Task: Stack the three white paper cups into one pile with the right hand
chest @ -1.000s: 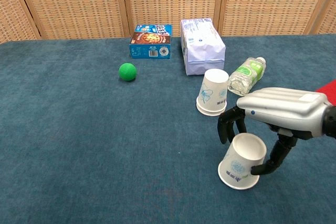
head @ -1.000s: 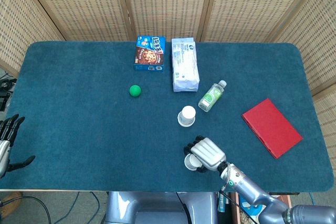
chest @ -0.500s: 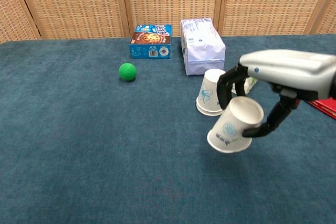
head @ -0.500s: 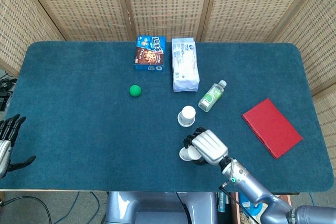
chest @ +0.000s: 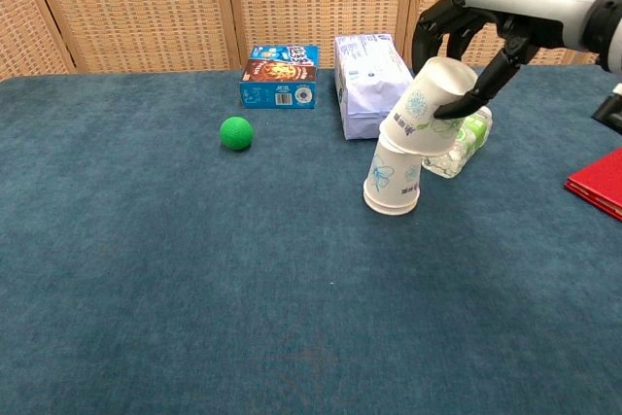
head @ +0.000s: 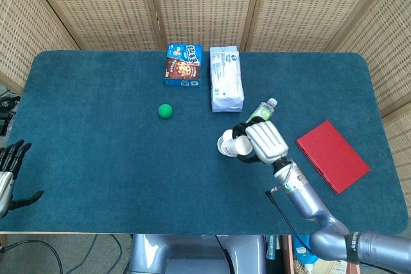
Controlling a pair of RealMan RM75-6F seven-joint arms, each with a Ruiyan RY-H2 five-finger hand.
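A white paper cup [chest: 392,180] stood upside down on the blue table [chest: 146,269], rim down, its long axis upright and its closed base facing up, just in front of a lying water bottle [chest: 461,138]. Above it and overlapping its top, a second cup [chest: 426,107] was held in the right hand [chest: 505,2], fingers on the far wall and thumb on the near wall close to the base. This cup was tilted, its open mouth pointing down and to the left toward the standing cup. Only two cups could be made out, so whether a third was nested inside could not be told. The cups were judged light, thin-walled and easily crushed, best taken lightly near the stiffer base. The left hand [head: 9,170] hung over the table's left edge with fingers spread, holding nothing.
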